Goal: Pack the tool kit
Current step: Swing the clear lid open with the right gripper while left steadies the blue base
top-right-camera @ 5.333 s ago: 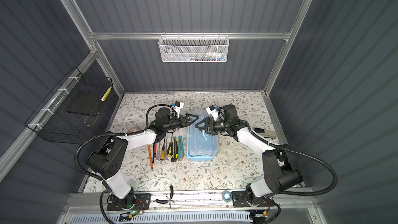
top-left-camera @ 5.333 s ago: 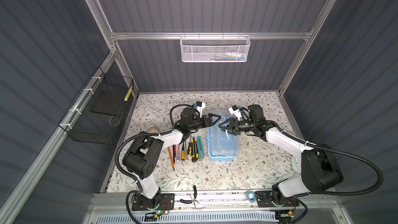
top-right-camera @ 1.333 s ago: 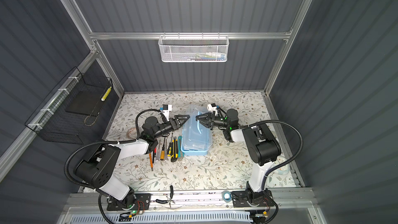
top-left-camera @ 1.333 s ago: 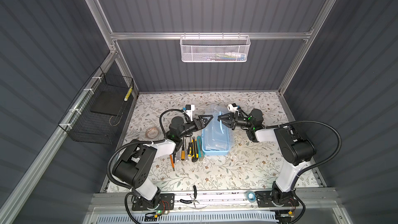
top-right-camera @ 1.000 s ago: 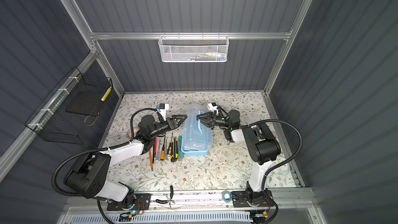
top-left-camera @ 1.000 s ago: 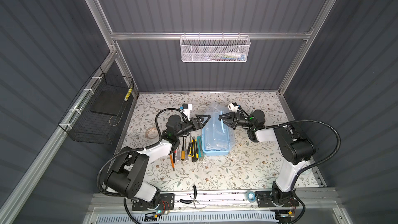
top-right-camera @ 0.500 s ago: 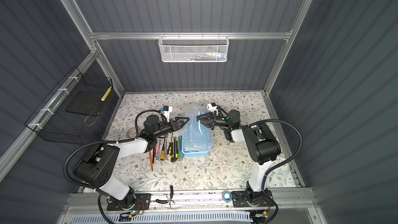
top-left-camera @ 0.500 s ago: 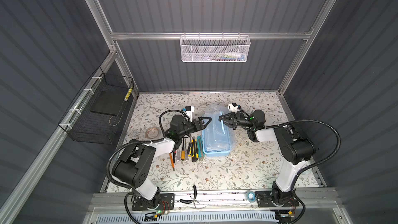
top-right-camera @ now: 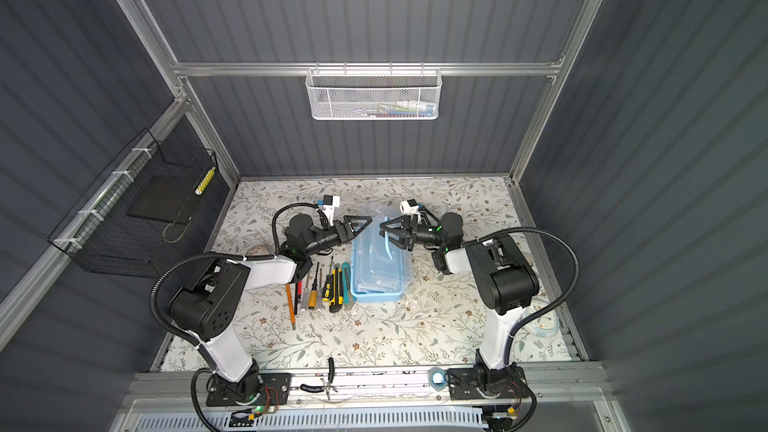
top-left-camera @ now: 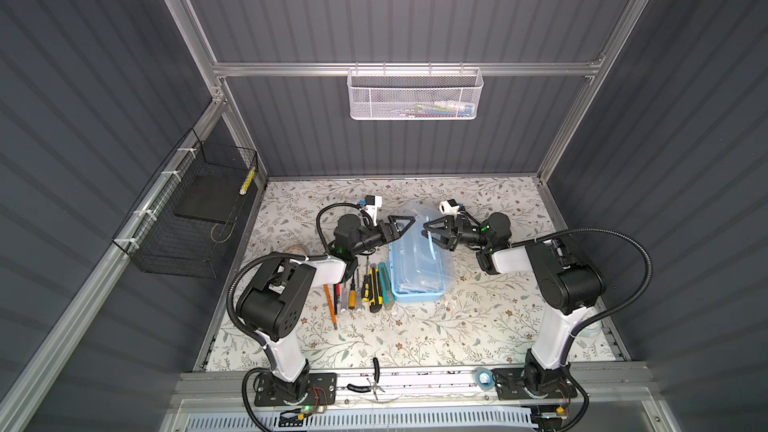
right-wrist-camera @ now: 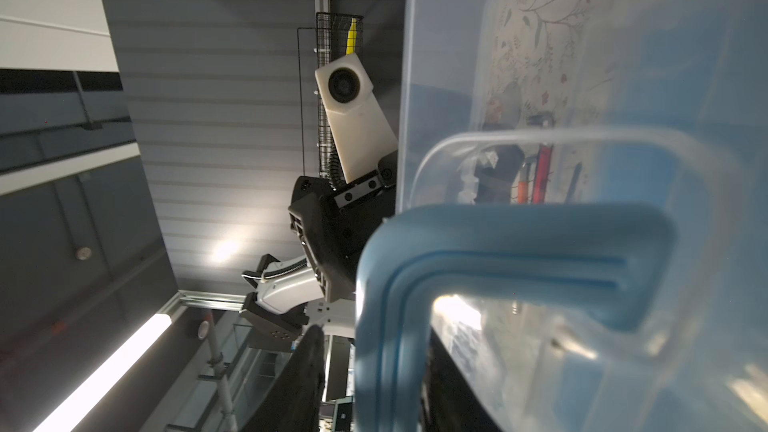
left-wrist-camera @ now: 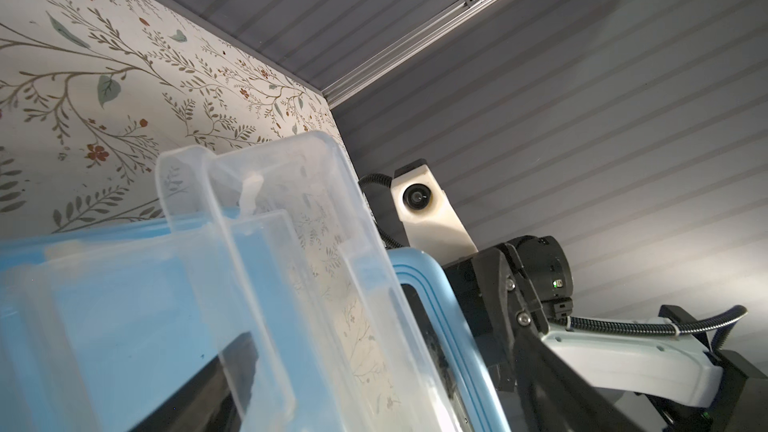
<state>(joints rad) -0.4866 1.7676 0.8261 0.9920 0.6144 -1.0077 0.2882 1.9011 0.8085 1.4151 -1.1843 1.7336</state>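
Note:
The tool kit box (top-left-camera: pixel 417 280) is light blue with a clear lid (left-wrist-camera: pixel 270 243) and lies mid-table in both top views. Its light-blue handle (right-wrist-camera: pixel 498 243) stands up from the lid. My right gripper (top-left-camera: pixel 432 234) is open with the handle between its jaws. One of its fingers (right-wrist-camera: pixel 305 371) stands clear of the handle. My left gripper (top-left-camera: pixel 403 224) is wide open at the box's far left corner, against the lid's edge. Left of the box lie slim screwdrivers (top-left-camera: pixel 345 290), a yellow-black utility knife (top-left-camera: pixel 371 290) and a teal utility knife (top-left-camera: pixel 385 290).
A white mesh basket (top-left-camera: pixel 414 95) hangs on the back wall. A black wire basket (top-left-camera: pixel 187 218) hangs on the left wall. Pliers (top-left-camera: pixel 376 380) and a tape roll (top-left-camera: pixel 483 376) lie on the front rail. A small round thing (top-left-camera: pixel 296 250) sits by the left arm.
My right gripper's jaws have parted around the handle. My left arm swung a little left and came back to the box's corner. The box has shifted a little left.

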